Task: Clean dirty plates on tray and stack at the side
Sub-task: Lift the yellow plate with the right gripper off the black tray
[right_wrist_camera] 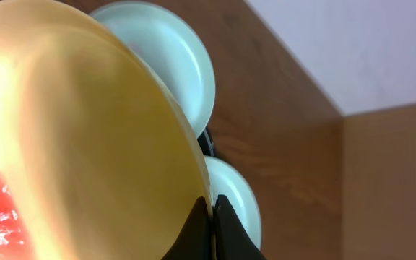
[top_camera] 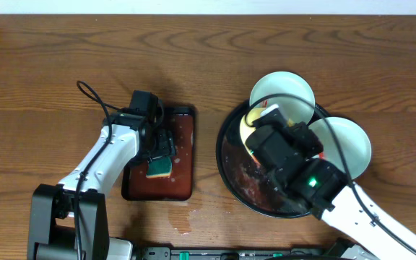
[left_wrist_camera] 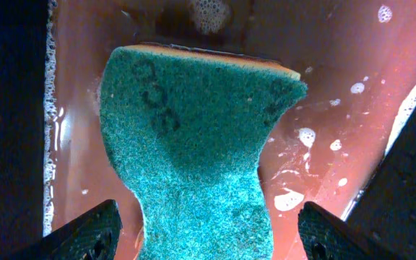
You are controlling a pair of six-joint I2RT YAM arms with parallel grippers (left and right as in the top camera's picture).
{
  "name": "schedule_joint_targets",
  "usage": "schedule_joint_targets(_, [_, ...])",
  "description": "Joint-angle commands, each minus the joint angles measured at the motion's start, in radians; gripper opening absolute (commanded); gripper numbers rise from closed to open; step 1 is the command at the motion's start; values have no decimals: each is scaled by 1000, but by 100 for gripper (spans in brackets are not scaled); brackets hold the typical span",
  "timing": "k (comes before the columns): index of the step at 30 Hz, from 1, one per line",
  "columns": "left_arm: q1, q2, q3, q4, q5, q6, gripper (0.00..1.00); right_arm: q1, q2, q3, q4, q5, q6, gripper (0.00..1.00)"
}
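My right gripper [right_wrist_camera: 212, 217] is shut on the rim of the pale yellow plate [right_wrist_camera: 85, 144], which has a red smear low on its face; in the overhead view this plate [top_camera: 255, 119] is tilted up over the black tray [top_camera: 230, 155]. One pale mint plate [top_camera: 284, 94] rests on the tray's far rim and another [top_camera: 349, 144] on its right rim; both show in the right wrist view [right_wrist_camera: 172, 65], [right_wrist_camera: 237, 195]. My left gripper [left_wrist_camera: 208, 235] is open around a green sponge [left_wrist_camera: 193, 144], [top_camera: 159, 167] lying in the wet red-brown tray [top_camera: 183, 144].
The red-brown tray [left_wrist_camera: 323, 65] holds soapy water with bubbles. Bare wood tabletop [top_camera: 49, 65] lies to the left and behind. A pale wall [right_wrist_camera: 381, 43] stands beyond the table's far edge.
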Motion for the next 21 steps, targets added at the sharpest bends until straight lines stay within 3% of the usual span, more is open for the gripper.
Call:
schedule_joint_targets(1, [2,0,3,-8,-5,-2,80,83,-24,26,3,195,-11,1])
schedule_joint_targets(7, [2,0,3,-10,-5,-2,80,172,-24,26,3,361,-12,1])
schedule_joint_targets(21, [2,0,3,-10,-5,-2,80,199,-24,26,4,363,-20,1])
